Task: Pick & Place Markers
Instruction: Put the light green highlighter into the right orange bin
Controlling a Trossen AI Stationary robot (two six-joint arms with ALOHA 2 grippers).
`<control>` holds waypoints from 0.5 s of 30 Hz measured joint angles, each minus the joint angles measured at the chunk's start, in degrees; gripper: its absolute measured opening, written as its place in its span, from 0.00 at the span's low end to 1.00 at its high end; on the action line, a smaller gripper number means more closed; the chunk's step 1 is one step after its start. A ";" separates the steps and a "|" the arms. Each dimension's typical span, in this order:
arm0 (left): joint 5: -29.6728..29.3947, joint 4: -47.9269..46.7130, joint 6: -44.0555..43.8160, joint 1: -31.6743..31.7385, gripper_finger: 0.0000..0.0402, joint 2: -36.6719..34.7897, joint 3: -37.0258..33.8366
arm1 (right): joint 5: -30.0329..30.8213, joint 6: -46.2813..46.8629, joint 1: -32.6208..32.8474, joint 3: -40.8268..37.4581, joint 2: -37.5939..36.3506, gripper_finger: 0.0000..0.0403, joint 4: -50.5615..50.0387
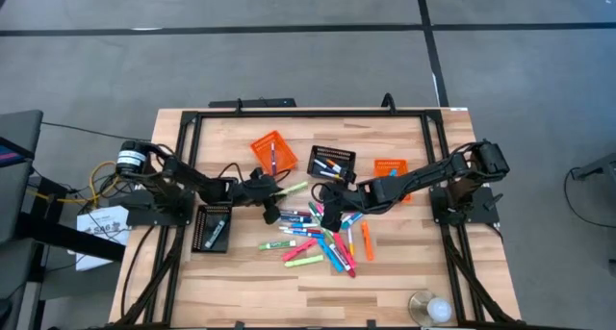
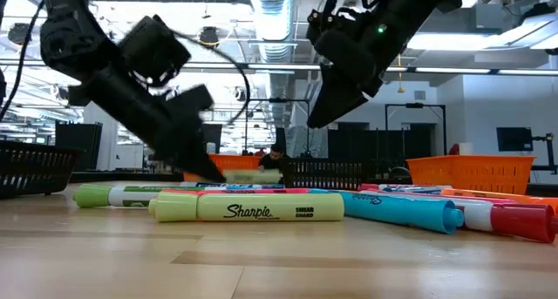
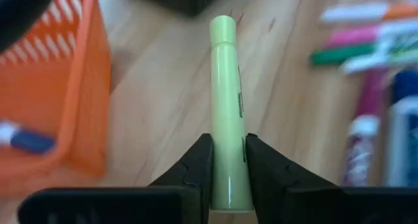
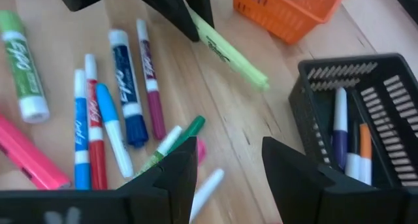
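Observation:
My left gripper is shut on a yellow-green marker, which also shows as a yellow-green marker just right of the gripper at mid-table. Many markers in mixed colours lie flat in a loose pile toward the near edge. My right gripper hovers open above that pile's far side, in the high view, with nothing between its fingers. It touches none of the markers below it. My left gripper pinches the yellow-green marker's rear end between its two fingers. The fingers come slanting down from the table's left and lie along the marker. It sticks out straight ahead of them toward the right. Whether its far tip is off the wood, I cannot tell.
An orange basket and a black basket holding markers stand at the far side. A second orange basket sits under the right arm, and another black basket at the left. A round pale object lies near the front right corner.

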 joint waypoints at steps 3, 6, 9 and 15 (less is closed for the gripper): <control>0.22 0.39 0.02 -1.58 0.17 -2.99 -0.04 | -1.15 -1.95 0.00 0.00 0.05 0.39 2.88; 0.21 0.64 0.77 -3.66 0.17 -6.17 -0.10 | -2.53 -4.58 0.11 0.00 0.70 0.39 6.23; 1.15 0.74 3.18 -6.13 0.20 -8.49 -0.09 | -2.94 -8.49 0.49 0.00 2.12 0.38 10.11; 5.46 0.77 3.45 -8.68 0.19 -9.70 -0.09 | -1.06 -20.07 1.50 0.02 5.98 0.39 23.38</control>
